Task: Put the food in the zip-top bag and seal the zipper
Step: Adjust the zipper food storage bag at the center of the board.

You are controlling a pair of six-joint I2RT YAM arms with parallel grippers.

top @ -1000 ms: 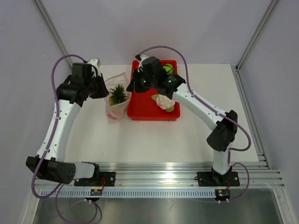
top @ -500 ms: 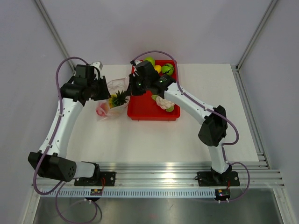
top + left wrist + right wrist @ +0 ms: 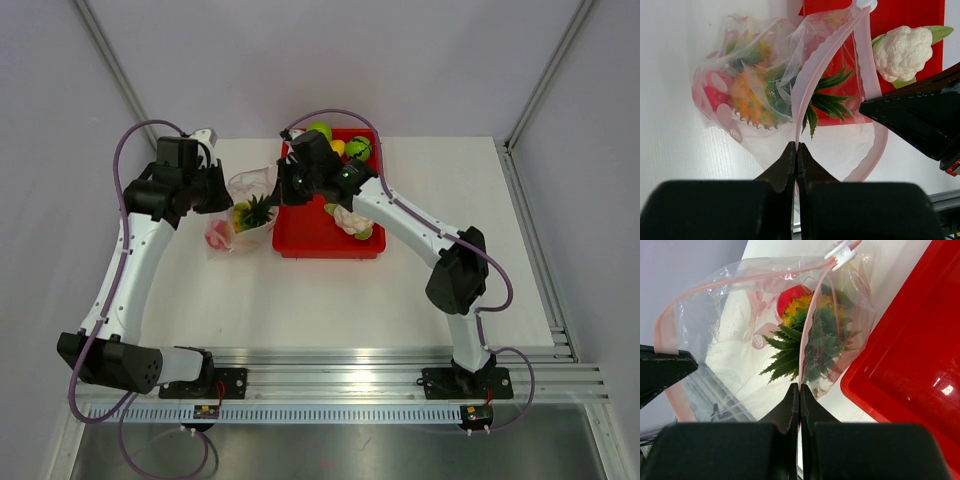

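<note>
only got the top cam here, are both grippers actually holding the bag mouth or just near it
Observer: In the left wrist view, the left gripper is pinched shut on one lip of the zip-top bag.
Operator: and the right one
Observer: In its own wrist view, the right gripper is shut on the opposite lip, so the mouth gapes open between them.
Operator: wheres the slider
Observer: The white slider sits at the far end of the zipper, where the two lips meet, away from both grippers.
</note>
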